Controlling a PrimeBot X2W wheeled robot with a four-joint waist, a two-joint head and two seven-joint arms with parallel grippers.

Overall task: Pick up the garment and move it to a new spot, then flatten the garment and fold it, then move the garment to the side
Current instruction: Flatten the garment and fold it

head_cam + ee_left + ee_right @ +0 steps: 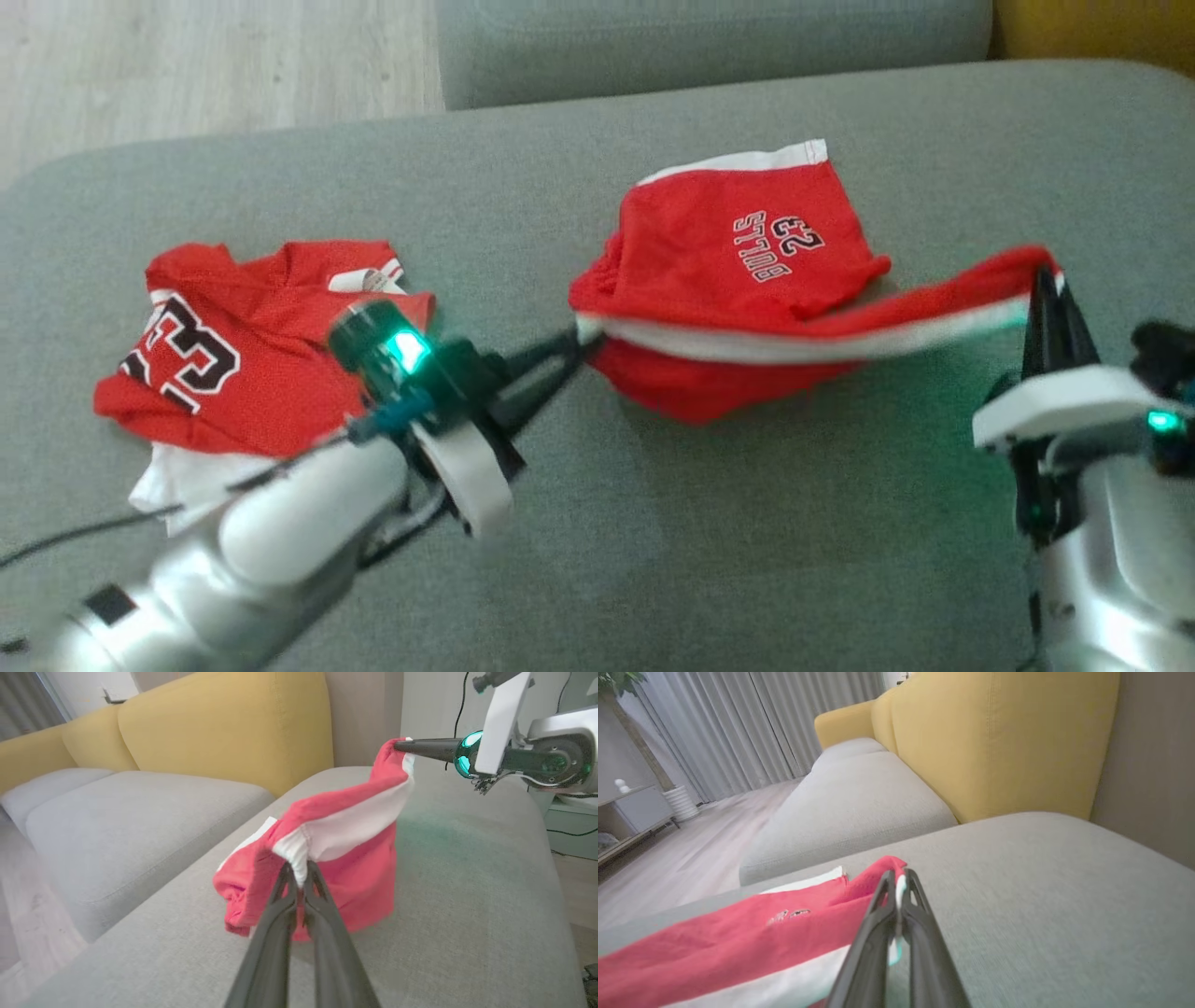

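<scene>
The garment is a pair of red shorts with a white waistband and black "BULLS 23" print, lifted and stretched above the grey cushion. My left gripper is shut on the waistband's left end; in the left wrist view the garment hangs from those fingertips. My right gripper is shut on the waistband's right end, pulled out into a long strip. The right wrist view shows the garment pinched at the fingertips. The right gripper also appears in the left wrist view.
A red jersey with a black "23" lies crumpled on the cushion's left, over something white. A second grey seat and yellow backrest stand beyond. Wood floor lies past the cushion's far-left edge.
</scene>
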